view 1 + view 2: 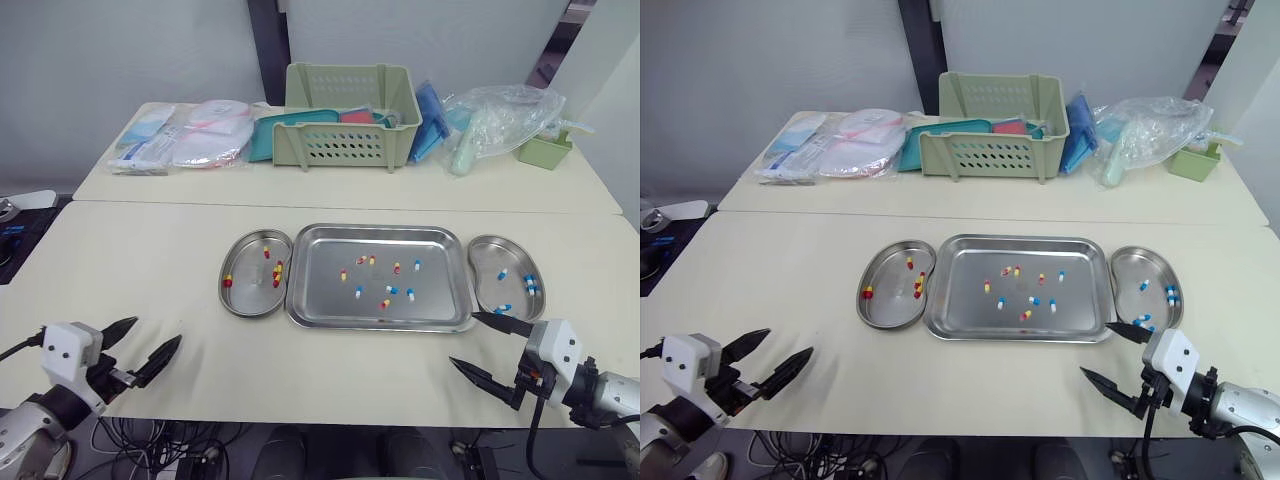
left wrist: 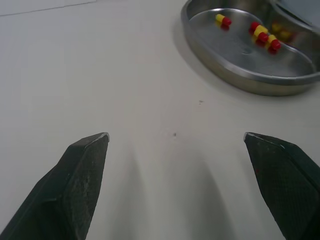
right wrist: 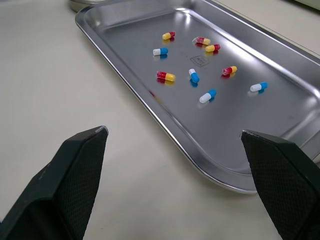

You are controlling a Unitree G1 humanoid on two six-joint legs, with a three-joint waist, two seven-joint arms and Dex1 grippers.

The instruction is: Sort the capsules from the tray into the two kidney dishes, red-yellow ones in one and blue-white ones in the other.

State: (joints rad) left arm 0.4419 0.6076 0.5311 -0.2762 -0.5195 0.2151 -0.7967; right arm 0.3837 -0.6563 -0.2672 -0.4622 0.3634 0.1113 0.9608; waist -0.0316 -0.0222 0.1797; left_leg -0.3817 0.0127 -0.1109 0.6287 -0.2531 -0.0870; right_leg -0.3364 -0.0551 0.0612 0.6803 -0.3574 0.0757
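Note:
A steel tray (image 1: 325, 300) lies mid-table with several red-yellow capsules (image 1: 385, 303) and blue-white capsules (image 1: 358, 292) scattered in it. Against its left side sits a kidney dish (image 1: 248, 292) holding red-yellow capsules (image 1: 277, 271). The kidney dish (image 1: 490, 255) on its right side holds blue-white capsules (image 1: 529, 285). My left gripper (image 1: 157, 331) hovers open near the table's front edge, well left of the left dish (image 2: 240, 76). My right gripper (image 1: 463, 338) is open and empty just off the tray's front right corner, facing the tray (image 3: 150, 102).
A second table behind carries a green basket (image 1: 350, 115), plastic-wrapped packs (image 1: 190, 135) on the left, a clear bag (image 1: 500, 118) and a small green box (image 1: 545, 150) on the right. Bare tabletop stretches left of the dishes and along the front edge.

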